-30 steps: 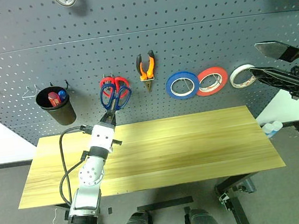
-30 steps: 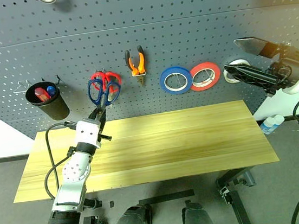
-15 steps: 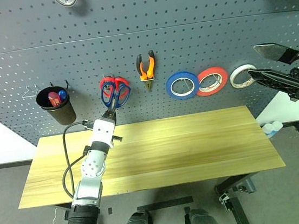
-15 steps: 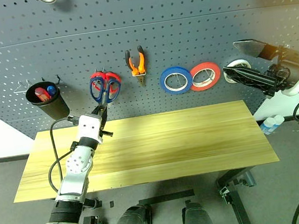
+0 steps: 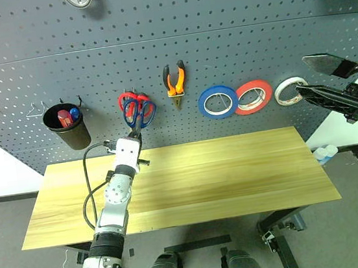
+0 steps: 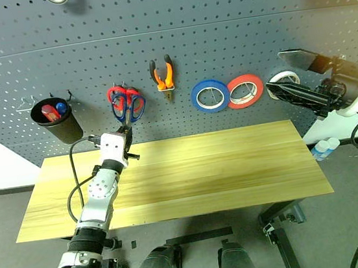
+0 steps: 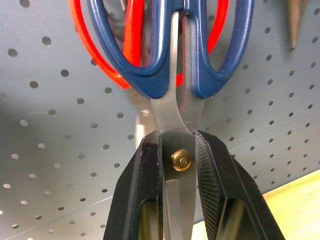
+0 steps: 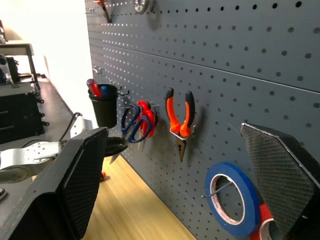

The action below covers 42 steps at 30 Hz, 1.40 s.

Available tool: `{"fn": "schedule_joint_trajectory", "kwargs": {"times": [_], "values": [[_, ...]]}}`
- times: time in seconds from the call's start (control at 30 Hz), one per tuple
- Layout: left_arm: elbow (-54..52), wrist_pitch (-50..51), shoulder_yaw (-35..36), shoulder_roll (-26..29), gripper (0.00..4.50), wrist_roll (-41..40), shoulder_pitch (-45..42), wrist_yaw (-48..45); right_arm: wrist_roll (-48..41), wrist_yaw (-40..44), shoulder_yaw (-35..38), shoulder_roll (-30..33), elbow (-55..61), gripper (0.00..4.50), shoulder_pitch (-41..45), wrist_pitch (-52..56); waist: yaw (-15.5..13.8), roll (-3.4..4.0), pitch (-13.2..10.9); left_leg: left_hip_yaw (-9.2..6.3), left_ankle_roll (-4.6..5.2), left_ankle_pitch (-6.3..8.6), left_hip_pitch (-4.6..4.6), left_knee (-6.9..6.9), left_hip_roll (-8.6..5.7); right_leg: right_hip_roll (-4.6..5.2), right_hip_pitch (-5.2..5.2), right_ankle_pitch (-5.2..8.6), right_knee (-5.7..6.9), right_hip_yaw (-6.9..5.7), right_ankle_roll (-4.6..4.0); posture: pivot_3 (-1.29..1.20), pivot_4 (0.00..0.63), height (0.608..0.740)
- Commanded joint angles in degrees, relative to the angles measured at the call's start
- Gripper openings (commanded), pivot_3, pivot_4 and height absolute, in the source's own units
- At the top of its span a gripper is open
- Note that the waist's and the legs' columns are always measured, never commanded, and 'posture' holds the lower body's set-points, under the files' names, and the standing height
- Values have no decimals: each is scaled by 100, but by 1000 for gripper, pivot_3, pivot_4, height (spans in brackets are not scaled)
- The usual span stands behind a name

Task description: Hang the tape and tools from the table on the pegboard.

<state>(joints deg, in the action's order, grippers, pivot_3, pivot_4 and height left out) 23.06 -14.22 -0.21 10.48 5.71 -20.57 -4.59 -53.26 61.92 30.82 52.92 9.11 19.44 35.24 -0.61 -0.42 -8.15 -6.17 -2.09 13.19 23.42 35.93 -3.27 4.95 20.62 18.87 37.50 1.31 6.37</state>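
Gripping the blue-handled scissors [image 7: 175, 75] by the blades near the pivot, the left gripper [image 7: 179, 165], left of centre, eased their loops to the pegboard [image 5: 242, 61] hook over the red scissors [image 5: 129, 101], while the right gripper [image 5: 331, 82] gaped empty.

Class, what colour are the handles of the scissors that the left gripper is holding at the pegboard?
Dark blue scissors handles, clearest in the left wrist view.

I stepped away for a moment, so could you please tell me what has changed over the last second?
The left gripper, jaws shut on the blue scissors, has eased them slightly down at the pegboard, over the red scissors. The right gripper stayed open by the white tape; pliers and other rolls are unmoved.
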Motion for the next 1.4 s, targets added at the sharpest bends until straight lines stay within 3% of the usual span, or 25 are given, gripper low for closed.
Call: {"fn": "schedule_joint_trajectory", "kwargs": {"times": [0.03, 0.43, 0.47, 0.83, 1.17, 1.4], "values": [[93, -165, 27, -27, 547, -53, -133, 5, -142, -16, 244, 97, 210, 4500, 5, -7, 2, 0, 0, 0, 0, 0, 0, 1, 0, 0, 0, 0, 0, 0, 1, -55, 145, 738], [302, -202, 14, -47, 547, -58, -262, -20, -126, -116, 280, 86, 217, 4500, -19, -49, 5, -1, -1, -1, 0, 0, 0, 6, 0, 0, -4, -2, 1, 0, 4, -59, 145, 738], [275, -195, 8, -55, 1252, -61, -232, -24, -129, -113, 275, 83, 218, 4500, -16, -51, 4, -1, 0, -2, 0, 0, 0, 6, 0, 0, -4, -2, 1, 0, 4, -57, 144, 738], [33, 87, 23, -74, 4449, -54, 51, -39, -111, -62, 190, 68, 179, 4500, 38, -75, 6, -1, -1, -2, 1, 0, 0, 5, 0, 0, -3, -2, 1, 0, 4, -49, 137, 738], [-1658, 1627, 11, 45, 4449, -259, 1473, -508, -311, -84, 241, 63, 486, 4500, -49, 38, 36, 3, -2, 0, 3, 2, 1, 2, 1, 3, -1, -2, -1, 6, 3, -46, 133, 738], [-2247, 3085, 377, 57, 4449, -391, 1704, -262, -724, -213, 127, -19, 1013, 4500, -489, 476, -17, 0, -4, -6, 3, 3, 2, 9, 1, 6, -8, -2, -6, 2, 3, -28, 138, 738]]}}
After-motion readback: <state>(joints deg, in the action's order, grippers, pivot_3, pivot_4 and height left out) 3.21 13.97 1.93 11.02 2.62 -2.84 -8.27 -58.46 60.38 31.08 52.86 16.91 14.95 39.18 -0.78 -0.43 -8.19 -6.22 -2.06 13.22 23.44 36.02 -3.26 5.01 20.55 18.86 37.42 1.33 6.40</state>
